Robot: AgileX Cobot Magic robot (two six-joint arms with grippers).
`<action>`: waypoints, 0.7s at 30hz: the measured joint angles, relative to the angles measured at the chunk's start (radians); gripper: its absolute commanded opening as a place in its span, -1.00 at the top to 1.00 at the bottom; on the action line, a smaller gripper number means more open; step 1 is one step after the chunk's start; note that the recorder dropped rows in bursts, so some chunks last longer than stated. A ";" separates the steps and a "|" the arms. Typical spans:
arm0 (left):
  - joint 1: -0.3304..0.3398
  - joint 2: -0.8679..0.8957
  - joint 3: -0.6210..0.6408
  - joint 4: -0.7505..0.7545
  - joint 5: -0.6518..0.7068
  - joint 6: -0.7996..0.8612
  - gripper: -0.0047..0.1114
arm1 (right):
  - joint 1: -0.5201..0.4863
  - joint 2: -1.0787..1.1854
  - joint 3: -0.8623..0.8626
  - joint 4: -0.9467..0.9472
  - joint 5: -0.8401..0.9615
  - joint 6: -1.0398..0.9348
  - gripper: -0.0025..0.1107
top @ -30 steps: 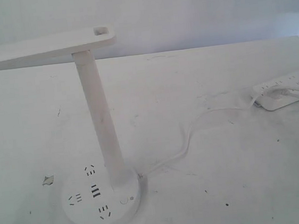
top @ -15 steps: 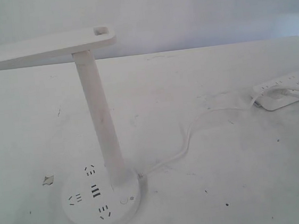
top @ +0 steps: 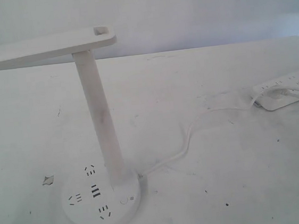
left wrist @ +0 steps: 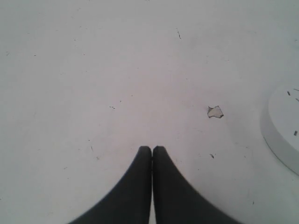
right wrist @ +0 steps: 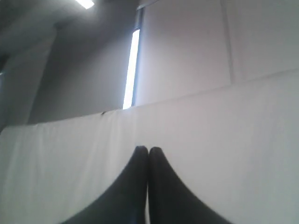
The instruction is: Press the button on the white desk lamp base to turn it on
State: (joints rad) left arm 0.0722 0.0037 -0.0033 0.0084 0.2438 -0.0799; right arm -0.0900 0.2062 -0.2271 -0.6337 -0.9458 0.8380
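1. pale wall and a scuffed white table (top: 243, 188) fill the exterior view, and neither of my arms shows in it.
2. over the last second nothing there has shifted. the white desk lamp (top: 98, 112) stands as it did, and its bar head looks unlit as far as i can judge. its cable (top: 187, 140) lies in the same curve toward the power strip (top: 291, 82) by the table's right edge.
3. the white desk lamp base (top: 85, 212) sits close to the table's near edge, left of the middle. the button (top: 123, 202) is on top of the disc, on the part facing the right edge, just beside the foot of the post.
4. my left end effector (left wrist: 152, 149) has its tips pressed together with nothing between them. it hangs over bare table, with a small scrap (left wrist: 215, 112) ahead and the rim of the base near but not touching.
5. my right end effector (right wrist: 148, 149) is also together and empty. its camera sees a white hanging sheet with wall and strip lights above it, so i judge it is aimed away from the lamp.
6. with no change, i take the press as not yet begun, so the approach is still to come. the left tip looks the nearer. it would need to cross the disc past the socket slots and usb ports, then come straight down on the button. a landing on the slots would be the likely miss.
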 measured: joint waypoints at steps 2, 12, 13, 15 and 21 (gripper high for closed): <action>0.000 0.000 0.000 0.000 0.000 0.000 0.92 | 0.000 0.102 -0.036 -0.130 -0.067 0.043 0.96; 0.000 0.000 0.000 0.000 0.000 0.000 0.92 | 0.002 0.592 -0.071 -0.572 -0.253 0.220 0.96; 0.000 0.000 0.000 0.000 0.000 0.000 0.92 | 0.004 0.631 -0.071 -0.592 -0.259 0.231 0.96; 0.000 0.000 0.000 0.000 0.000 0.000 0.92 | 0.038 0.723 -0.071 -0.612 -0.261 0.252 0.96; 0.000 0.000 0.000 0.000 0.000 0.000 0.92 | 0.384 1.012 -0.072 -0.644 -0.108 0.098 0.96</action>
State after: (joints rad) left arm 0.0722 0.0037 -0.0033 0.0084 0.2438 -0.0799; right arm 0.2942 1.2186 -0.2995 -1.2777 -1.0536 0.9356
